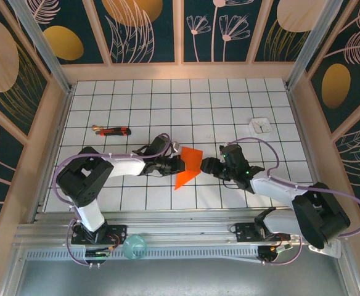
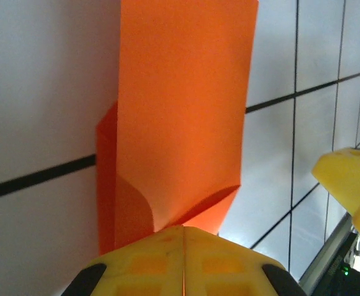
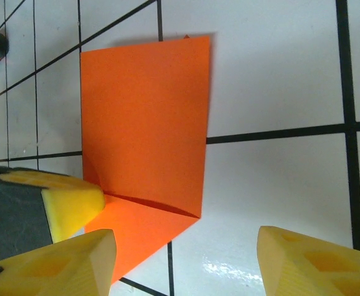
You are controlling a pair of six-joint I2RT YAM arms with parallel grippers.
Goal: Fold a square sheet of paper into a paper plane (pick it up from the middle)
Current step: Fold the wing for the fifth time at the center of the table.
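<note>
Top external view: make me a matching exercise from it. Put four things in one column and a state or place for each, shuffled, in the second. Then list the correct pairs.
Column one
1. sheet of paper
2. left jaws
3. right jaws
4. red-and-black tool

Column two
A. open, just right of the paper
B. lying by itself on the left of the grid, beyond the left arm
C. shut on the paper
D. orange, with a fold in it, mid-table

Pairs: 1-D, 2-C, 3-A, 4-B
</note>
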